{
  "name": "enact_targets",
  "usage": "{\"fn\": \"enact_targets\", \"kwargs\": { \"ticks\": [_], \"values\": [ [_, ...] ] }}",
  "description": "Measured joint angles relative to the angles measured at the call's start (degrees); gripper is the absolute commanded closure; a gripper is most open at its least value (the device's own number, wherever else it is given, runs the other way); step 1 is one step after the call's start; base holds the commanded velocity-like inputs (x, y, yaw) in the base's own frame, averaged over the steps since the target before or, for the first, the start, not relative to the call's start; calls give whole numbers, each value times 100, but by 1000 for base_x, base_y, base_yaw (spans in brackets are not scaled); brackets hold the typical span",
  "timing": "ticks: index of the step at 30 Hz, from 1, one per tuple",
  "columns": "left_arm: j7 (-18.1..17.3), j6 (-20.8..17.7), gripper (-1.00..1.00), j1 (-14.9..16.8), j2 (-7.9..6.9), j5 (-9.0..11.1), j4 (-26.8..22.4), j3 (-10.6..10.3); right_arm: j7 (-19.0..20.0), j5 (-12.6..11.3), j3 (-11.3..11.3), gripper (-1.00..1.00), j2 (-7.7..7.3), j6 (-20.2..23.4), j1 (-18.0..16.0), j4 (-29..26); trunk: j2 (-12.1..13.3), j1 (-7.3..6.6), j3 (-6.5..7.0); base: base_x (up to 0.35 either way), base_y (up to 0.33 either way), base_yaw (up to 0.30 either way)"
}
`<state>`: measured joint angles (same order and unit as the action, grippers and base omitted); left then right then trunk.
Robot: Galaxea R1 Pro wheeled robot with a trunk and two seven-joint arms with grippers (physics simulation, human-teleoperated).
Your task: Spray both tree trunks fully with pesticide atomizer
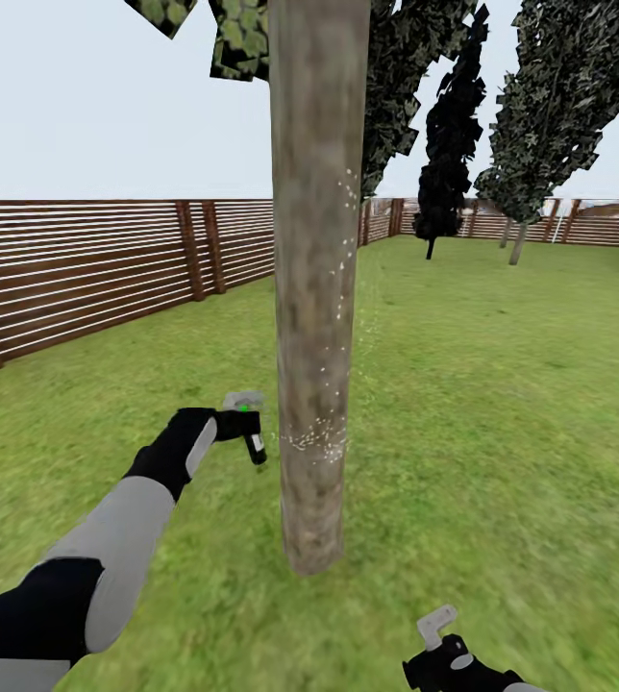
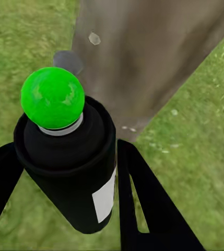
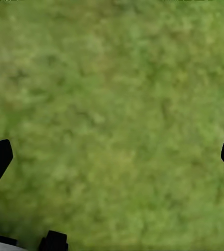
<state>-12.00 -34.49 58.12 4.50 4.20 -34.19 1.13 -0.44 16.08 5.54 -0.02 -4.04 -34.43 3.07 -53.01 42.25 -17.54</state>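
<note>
Fingers of my left gripper clamp the spray bottle at centre-left beside the speckled trunk, while my right gripper spreads wide, empty, over grass.

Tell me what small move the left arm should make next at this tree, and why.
Probably raise the left end effector and the pesticide atomizer slightly: white specks cluster low on the tree trunk, while the bark above looks mostly bare.

The tree trunk is cut off by the head view's top edge, its crown mostly unseen.
</note>
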Motion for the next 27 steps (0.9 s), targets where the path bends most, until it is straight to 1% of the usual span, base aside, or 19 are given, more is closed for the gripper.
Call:
{"fn": "enact_targets", "kwargs": {
  "ticks": [2,3,4,5,6,7,8,9,10,11,12,13,14,16,19,20,21,22,27],
  "values": [
    [-1,-477,100,-1,-14,-24,-534,6,0,-5,0,-100,-5,-6,2,0,1,0,-1,0,0,0],
    [1,-724,100,-2,-16,-27,-706,10,0,-6,0,-100,-6,-7,3,0,1,0,-1,0,0,0],
    [4,-1125,100,-1,-18,-22,-984,15,0,-7,0,-100,-7,-8,2,0,1,0,-1,0,0,0],
    [4,-1416,100,4,-18,-21,-1186,16,0,-8,0,-100,-7,-9,2,0,1,0,-1,0,0,0],
    [4,-1686,100,63,-19,-24,-1295,18,0,-8,0,-100,-7,-9,2,0,1,0,-1,0,0,0],
    [5,-1932,100,213,-19,-30,-1350,19,0,-8,0,-100,-5,-9,3,0,1,0,0,0,0,0],
    [5,-2035,100,349,-19,-26,-1366,19,0,-8,0,-100,-6,-9,4,0,1,0,-1,0,0,0],
    [6,-2097,100,510,-19,-38,-1378,20,0,-8,0,-100,0,-9,5,0,1,0,0,0,0,0],
    [9,-2164,100,787,-20,-60,-1355,19,0,-7,0,-100,4,-9,5,0,2,1,-1,0,0,0],
    [6,-2197,100,1011,-19,-4,-1344,20,0,-6,0,-100,7,-9,4,0,0,0,0,0,0,0],
    [8,-2209,100,1203,-20,-55,-1332,30,0,-7,0,-100,9,-9,5,0,1,1,0,0,0,0],
    [5,-2220,100,1353,-19,-24,-1314,45,0,-8,0,-100,9,-9,5,0,0,0,0,0,0,0],
    [4,-2226,100,1564,-20,-53,-1207,107,0,-7,0,-100,5,-9,4,0,1,1,0,0,0,0],
    [-3,-2237,100,2098,-19,-3,-881,198,0,-6,0,-100,9,-9,6,0,0,0,0,0,0,0],
    [-4,-2242,100,2588,-19,-10,-638,217,0,-6,0,-100,9,-9,5,0,1,0,-1,0,0,0],
    [-3,-2243,100,2810,-15,-32,-528,220,0,-3,0,-100,10,-5,6,0,2,1,0,0,0,0],
    [-7,-2248,100,2949,-13,2,-469,221,0,-1,0,-100,10,-1,6,0,0,0,-1,0,0,0],
    [-10,-2251,100,3026,-12,-16,-441,221,0,0,0,-100,10,2,6,0,1,0,-1,0,0,0],
    [-20,-2260,100,3106,-11,-13,-449,222,0,0,0,-100,4,0,6,0,1,1,-2,0,0,0]
  ]
}}
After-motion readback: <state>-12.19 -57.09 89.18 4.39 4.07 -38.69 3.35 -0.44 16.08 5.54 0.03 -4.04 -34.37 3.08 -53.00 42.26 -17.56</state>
